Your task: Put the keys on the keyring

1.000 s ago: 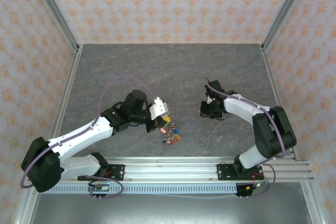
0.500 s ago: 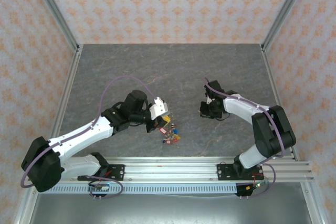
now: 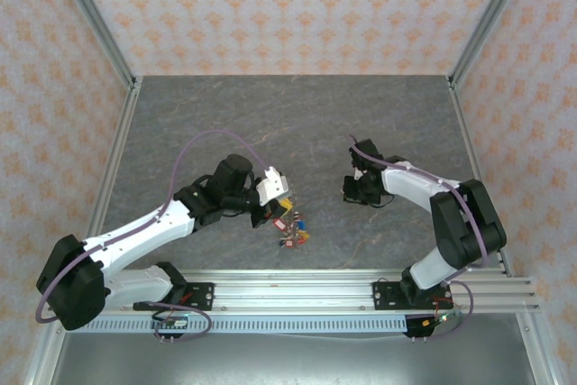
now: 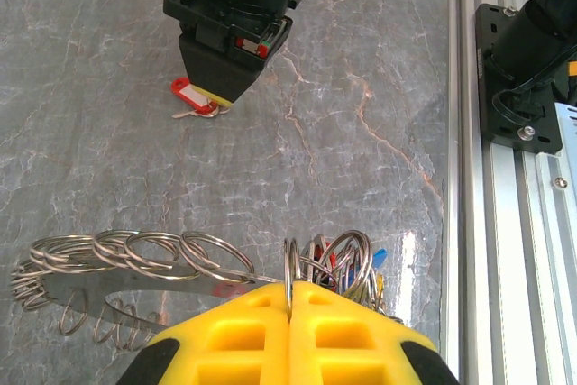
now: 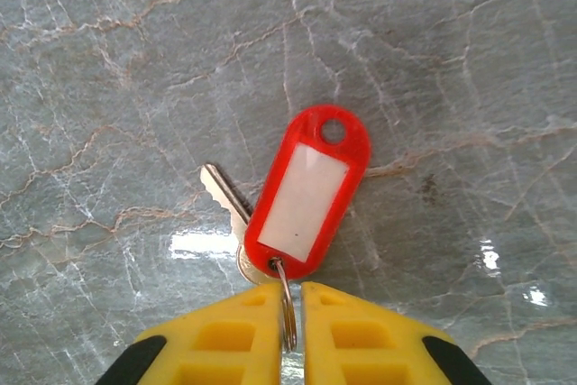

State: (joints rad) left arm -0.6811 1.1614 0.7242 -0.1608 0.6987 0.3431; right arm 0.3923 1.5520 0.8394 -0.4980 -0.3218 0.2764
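- Top external view: the bench (image 3: 297, 114) is a grey slab veined like marble. It is faintly glossy, with small glare spots on it in both wrist views.
- Walls (image 3: 270, 6) papered in pale peach with a repeating orange floral motif close the left, far and right sides. Slanting aluminium frame posts (image 3: 93, 17) rise from the far corners.
- A ribbed aluminium rail (image 3: 297, 288) runs along the near edge and carries both arm bases.
- The keyring (image 3: 294, 228) hangs from the left claw over the bench left of centre, towards the near edge. It is a small cluster with red, blue and yellow tags. In the left wrist view, a chain of linked silvery split rings trails from it to the left.
- The left claw (image 4: 290, 293) is fully closed, its yellow fingers pinching one upright ring of the keyring.
- The red-tagged key (image 5: 225, 197) lies flat on the bench to the right of the keyring, well apart from it. Its silvery blade is partly under the red tag (image 5: 311, 191).
- The right claw (image 5: 288, 331) points down at the bench. It is closed to a narrow slit on the small split ring joining tag and key.
- The tag's paper insert is plain white. A small red-and-white sticker (image 4: 252, 41) on the right claw's black body is too small to read.
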